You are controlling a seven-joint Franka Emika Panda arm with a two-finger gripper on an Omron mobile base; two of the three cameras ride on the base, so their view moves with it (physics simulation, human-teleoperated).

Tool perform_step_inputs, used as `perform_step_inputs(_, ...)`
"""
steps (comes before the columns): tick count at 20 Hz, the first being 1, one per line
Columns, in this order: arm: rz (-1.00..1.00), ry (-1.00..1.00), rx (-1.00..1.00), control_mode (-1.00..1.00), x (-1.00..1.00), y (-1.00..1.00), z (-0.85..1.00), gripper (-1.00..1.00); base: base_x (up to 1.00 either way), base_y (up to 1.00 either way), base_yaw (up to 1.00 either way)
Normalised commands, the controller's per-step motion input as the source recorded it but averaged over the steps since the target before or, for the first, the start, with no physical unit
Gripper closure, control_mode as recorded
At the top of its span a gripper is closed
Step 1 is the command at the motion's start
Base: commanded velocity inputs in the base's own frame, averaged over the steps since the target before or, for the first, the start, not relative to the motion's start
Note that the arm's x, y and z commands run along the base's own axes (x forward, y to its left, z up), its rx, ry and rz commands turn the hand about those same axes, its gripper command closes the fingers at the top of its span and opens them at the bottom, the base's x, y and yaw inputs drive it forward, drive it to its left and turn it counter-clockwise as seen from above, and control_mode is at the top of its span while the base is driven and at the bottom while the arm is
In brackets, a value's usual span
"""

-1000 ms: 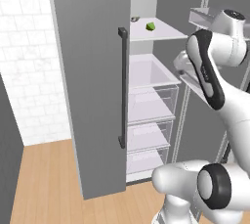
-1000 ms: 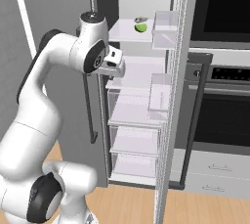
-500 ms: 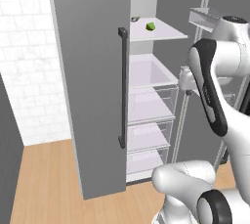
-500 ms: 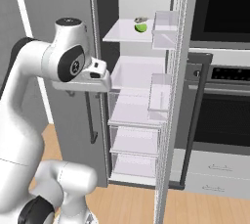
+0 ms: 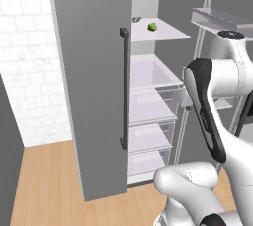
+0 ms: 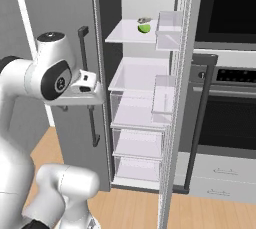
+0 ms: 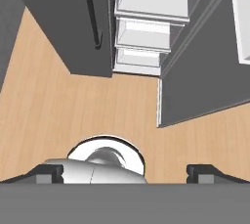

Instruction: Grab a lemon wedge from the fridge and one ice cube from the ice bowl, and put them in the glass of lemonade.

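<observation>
The fridge (image 5: pixel 94 72) stands with its doors swung open, showing white shelves and clear drawers. On its upper shelf lies the lemon wedge (image 5: pixel 152 25) (image 6: pixel 144 28), small and bright green. My hand (image 6: pixel 86 85) hangs at mid height left of the fridge opening, well below the wedge and apart from it. It points down at the wooden floor. In the hand view the gripper (image 7: pixel 127 174) is open, its fingertips (image 7: pixel 49 173) wide apart with nothing between them. The ice bowl and the glass of lemonade are out of view.
The right fridge door (image 6: pixel 175 98) stands edge-on with clear bins (image 6: pixel 167 30). A black oven column (image 6: pixel 230 88) lies just right of it. A white brick wall (image 5: pixel 29 47) is left of the fridge. The dark bar handle (image 5: pixel 123 87) runs down the left door.
My arm has drawn back from the fridge's middle shelf, and the hand has swung left and slightly down, away from the opening. The gripper stays open and the wedge has not moved.
</observation>
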Motion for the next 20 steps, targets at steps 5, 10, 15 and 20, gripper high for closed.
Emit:
perform_step_inputs(5, -0.07, -0.08, 0.00, -1.00, -0.18, 0.01, 0.00, -1.00, 0.00, 0.00, 0.00)
perform_step_inputs(10, -0.05, -0.20, 0.00, -1.00, -0.40, 0.27, 0.00, -1.00, 0.00, 0.00, 0.00)
perform_step_inputs(15, -0.05, -0.12, 0.00, -1.00, -0.21, 0.06, 0.00, -1.00, 0.00, 0.00, 0.00)
perform_step_inputs(20, -0.01, -0.08, 0.00, -1.00, -0.10, 0.00, 0.00, -1.00, 0.00, 0.00, 0.00)
